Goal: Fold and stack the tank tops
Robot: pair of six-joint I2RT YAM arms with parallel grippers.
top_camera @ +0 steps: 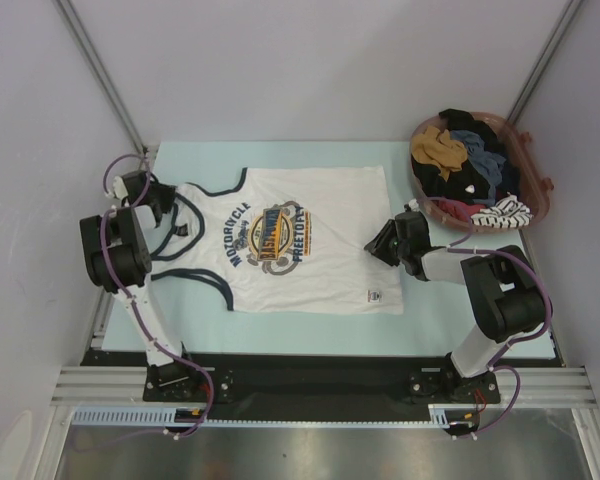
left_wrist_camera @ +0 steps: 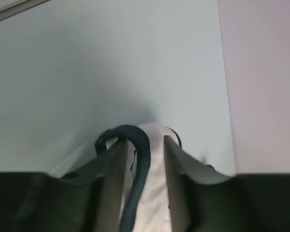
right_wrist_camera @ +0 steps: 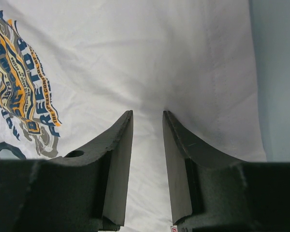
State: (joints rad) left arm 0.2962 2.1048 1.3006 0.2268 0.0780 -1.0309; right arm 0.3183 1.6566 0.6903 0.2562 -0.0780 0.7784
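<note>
On the table [top_camera: 310,325] the white tank top [top_camera: 330,250], printed MOTORCYCLE, lies flat, its strap between the left gripper's opening fingers, its hem near the right gripper's [right_wrist_camera: 147,118] narrowed fingers, a clothes basket [top_camera: 536,170] beyond.

White tank top with a printed chest graphic.
The white tank top [top_camera: 320,240] reads "MOTORCYCLE" around a logo; its small hem label is unreadable.

Soft, even light falls from above me, bright without glare. My arms throw only faint shadows on the pale table [top_camera: 310,325]. The overhead view is sharp. Both my wrist views blur close up, my own fingers [right_wrist_camera: 118,169] dark and underlit, slightly soft at the edges.
</note>
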